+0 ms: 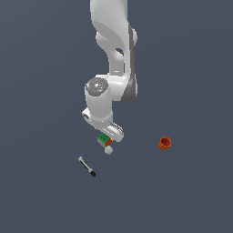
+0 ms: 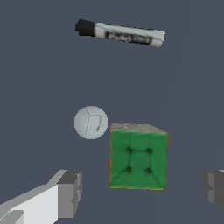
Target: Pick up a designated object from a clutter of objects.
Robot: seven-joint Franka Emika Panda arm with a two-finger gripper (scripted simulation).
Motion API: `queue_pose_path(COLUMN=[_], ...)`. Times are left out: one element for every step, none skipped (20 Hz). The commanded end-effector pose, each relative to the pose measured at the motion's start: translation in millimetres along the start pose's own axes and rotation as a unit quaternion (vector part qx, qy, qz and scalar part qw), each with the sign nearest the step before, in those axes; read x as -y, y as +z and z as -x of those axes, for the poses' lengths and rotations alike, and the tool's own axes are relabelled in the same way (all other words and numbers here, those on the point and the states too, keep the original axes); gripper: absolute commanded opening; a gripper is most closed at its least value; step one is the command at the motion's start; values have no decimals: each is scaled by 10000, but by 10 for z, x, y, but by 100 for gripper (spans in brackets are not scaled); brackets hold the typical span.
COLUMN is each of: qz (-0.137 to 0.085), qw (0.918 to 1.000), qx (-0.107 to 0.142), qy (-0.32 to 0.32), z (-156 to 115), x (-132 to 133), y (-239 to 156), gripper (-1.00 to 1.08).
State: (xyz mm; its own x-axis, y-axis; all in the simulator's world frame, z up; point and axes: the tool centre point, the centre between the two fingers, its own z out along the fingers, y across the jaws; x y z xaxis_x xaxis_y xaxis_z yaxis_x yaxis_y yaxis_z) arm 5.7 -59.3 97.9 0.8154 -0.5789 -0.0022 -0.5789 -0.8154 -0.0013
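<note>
The designated object, a small cube with a green top face, lies on the dark floor directly below my gripper. In the exterior view the cube peeks out from under the hand, green with an orange edge. The gripper is open, and its two grey fingers stand wide on either side of the cube without touching it. A small pale grey ball rests right beside the cube; the ball also shows in the exterior view.
A thin grey stick with a black tip lies apart on the exterior view's left; the same stick shows beyond the ball. A small orange cup stands apart on the exterior view's right.
</note>
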Motion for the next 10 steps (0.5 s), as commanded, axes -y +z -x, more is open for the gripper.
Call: queue_pose_path(qz=[2, 4, 5, 6, 6, 8, 8, 8, 8, 8], qw=[9999, 9999, 9998, 9998, 9998, 9999, 9999, 9999, 9999, 9999], qx=[-9, -10, -11, -11, -11, -5, -5, -5, -5, -6], qy=[125, 154, 174, 187, 190, 167, 167, 167, 167, 170], z=[-5, -6, -6, -6, -6, -3, -3, -3, -2, -2], x=[-34, -43, -50, -54, -54, -51, -51, -51, -51, -53], y=[80, 100, 114, 122, 125, 113, 117, 127, 144, 167], gripper=[100, 100, 100, 100, 100, 100, 100, 100, 100, 100])
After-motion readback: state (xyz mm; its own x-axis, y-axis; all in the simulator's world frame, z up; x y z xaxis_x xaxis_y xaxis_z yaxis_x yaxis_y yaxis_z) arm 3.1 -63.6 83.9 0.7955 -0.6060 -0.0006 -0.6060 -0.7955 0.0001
